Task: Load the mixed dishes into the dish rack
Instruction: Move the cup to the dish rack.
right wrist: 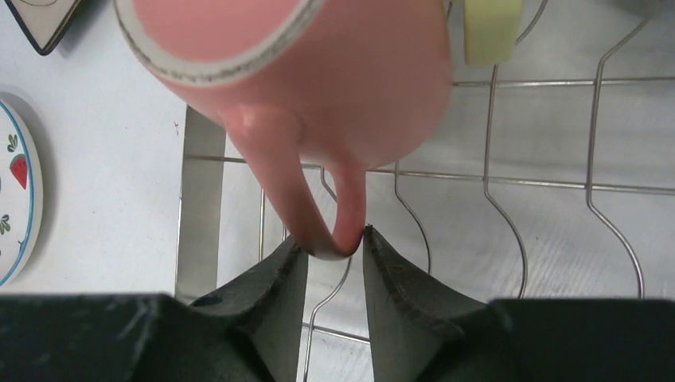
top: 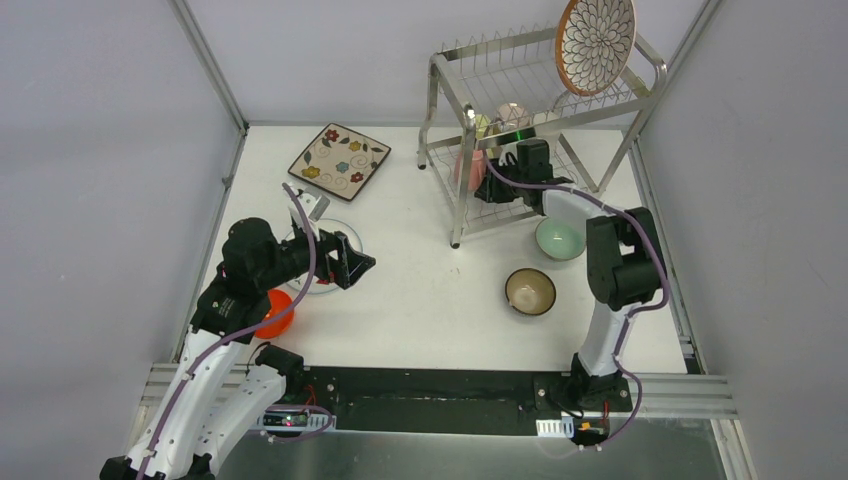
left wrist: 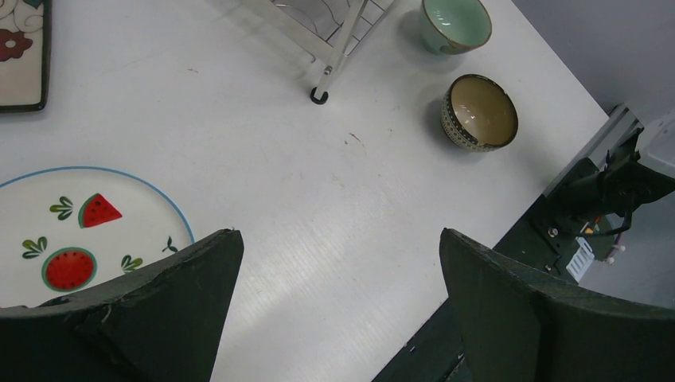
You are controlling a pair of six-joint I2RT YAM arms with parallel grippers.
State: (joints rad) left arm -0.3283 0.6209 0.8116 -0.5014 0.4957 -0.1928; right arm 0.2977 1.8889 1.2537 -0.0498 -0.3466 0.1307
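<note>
Nearest the near edge, toward the near-left corner, the orange bowl (top: 277, 313) was seen on the bench. Just beyond it the left gripper (left wrist: 338, 239) was held wide apart and empty above the rim of the white plate (left wrist: 87, 239), which lay flat by the left edge. A flat plate gives little to pinch. If the fingers were brought down on it, it would probably be pushed along the bench toward the orange bowl.

Toward the right edge the brown bowl (top: 530, 291) and, behind it, the mint bowl (top: 559, 239) were left unloaded, apart from each other.

Further back, inside the lower tier of the dish rack (top: 458, 205), the right gripper (right wrist: 334, 239) was pinched narrowly on the handle of the pink cup (right wrist: 342, 72). Only the outer loop of the handle was held. Whether the cup was resting on the wires could not be told. With so small a hold the cup might swing on the handle. If it were released unseated, it might roll and strike the pale cup (right wrist: 489, 24) just beside it.

By the far edge the square floral plate (top: 339, 161) lay flat. On the top tier the round petal plate (top: 596, 42) was stood upright, and it might be toppled by a knock to the rack.
</note>
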